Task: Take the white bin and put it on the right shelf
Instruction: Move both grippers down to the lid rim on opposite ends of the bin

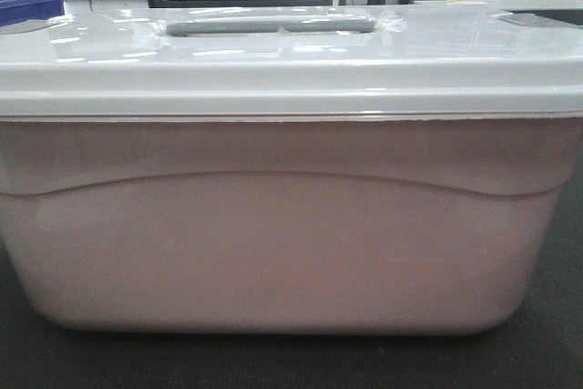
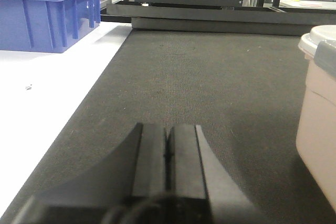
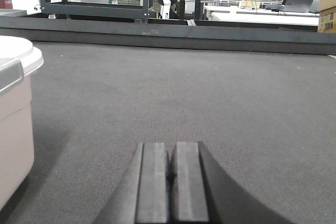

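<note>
The white bin (image 1: 273, 243) fills the front view, a pale pinkish tub with a curved moulded line, a glossy white lid and a grey handle (image 1: 270, 24). It rests on a dark mat. In the left wrist view the white bin (image 2: 317, 119) shows at the right edge, to the right of my left gripper (image 2: 168, 129), which is shut with nothing in it. In the right wrist view the white bin (image 3: 14, 124) sits at the left edge, left of my right gripper (image 3: 170, 145), also shut and empty. The right shelf is out of view.
A blue plastic bin (image 2: 47, 17) stands on a white table surface (image 2: 42, 93) at the far left. A black metal frame (image 2: 199, 14) borders the far edge of the dark mat (image 2: 199, 77). Desks and chairs stand behind it.
</note>
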Tool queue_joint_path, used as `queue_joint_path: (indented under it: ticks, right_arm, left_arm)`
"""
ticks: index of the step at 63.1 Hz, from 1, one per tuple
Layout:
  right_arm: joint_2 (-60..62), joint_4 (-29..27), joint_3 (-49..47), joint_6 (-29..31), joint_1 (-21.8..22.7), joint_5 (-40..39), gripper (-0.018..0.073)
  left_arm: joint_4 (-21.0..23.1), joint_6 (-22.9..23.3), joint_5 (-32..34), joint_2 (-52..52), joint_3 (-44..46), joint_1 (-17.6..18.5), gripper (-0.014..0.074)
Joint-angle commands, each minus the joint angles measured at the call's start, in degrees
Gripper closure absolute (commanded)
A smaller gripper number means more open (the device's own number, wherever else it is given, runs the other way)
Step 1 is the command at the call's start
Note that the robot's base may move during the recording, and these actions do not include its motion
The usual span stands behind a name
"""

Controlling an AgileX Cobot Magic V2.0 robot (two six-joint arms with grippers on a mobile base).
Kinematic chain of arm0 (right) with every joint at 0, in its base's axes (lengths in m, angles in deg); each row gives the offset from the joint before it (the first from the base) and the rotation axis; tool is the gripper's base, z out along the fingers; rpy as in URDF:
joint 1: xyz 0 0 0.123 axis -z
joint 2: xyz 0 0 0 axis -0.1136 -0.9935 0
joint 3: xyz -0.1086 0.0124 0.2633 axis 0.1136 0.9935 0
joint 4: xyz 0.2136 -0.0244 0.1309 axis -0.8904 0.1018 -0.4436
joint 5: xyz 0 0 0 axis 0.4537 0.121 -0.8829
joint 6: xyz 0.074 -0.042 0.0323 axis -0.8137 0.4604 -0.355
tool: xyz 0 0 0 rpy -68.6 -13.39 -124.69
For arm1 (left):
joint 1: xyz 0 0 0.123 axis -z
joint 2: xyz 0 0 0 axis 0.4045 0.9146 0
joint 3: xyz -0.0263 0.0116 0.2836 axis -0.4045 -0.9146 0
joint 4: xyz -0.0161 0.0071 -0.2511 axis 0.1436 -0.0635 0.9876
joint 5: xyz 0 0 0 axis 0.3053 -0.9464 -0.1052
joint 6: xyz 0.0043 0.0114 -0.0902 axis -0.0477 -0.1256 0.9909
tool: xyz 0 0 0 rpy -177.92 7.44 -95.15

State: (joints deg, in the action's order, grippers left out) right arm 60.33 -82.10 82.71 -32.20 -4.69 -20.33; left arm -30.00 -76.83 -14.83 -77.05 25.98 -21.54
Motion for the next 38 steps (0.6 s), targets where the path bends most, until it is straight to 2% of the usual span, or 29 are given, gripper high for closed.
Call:
queue_joint_path:
  ticks: [1,38]
  right_arm:
    - [1.0,0.1,0.0,0.1,-0.1,-4.9,0.0484]
    - [1.0,0.1,0.0,0.1,-0.1,-5.4,0.0484]
  left_arm:
    - [0.1,0.3,5.1,-0.8,-0.9,0.1,0.0714]
    - [0.1,0.3,5.2,-0.8,-0.9,0.1,0.0714]
